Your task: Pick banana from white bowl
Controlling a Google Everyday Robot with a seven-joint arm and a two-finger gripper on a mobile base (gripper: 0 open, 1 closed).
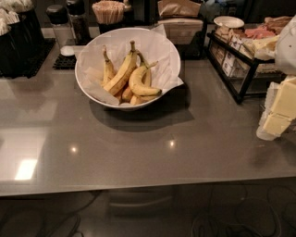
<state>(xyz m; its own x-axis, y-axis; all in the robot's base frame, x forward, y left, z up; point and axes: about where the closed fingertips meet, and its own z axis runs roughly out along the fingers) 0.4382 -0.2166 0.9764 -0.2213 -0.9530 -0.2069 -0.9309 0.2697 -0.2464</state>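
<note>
The white bowl [159, 46], large, deep and lined with crinkled white paper, stands on the grey counter at the back centre. Several bananas lie in it. The banana [140, 84] is the short, thick, strongly curved one on the right side of the pile, its stem pointing up and right. A longer, straighter banana [121, 73] lies to its left, and a small thin one [107, 68] lies further left. My gripper [279, 113], white with pale yellow parts, hangs at the right edge of the view, well to the right of the bowl and apart from it, holding nothing.
A black wire rack [240, 65] with packets stands at the back right, with a small white dish [228, 21] behind it. Shakers [59, 21], a cup of stirrers [108, 11] and a napkin holder [180, 23] line the back. A black bin [18, 41] stands at the left.
</note>
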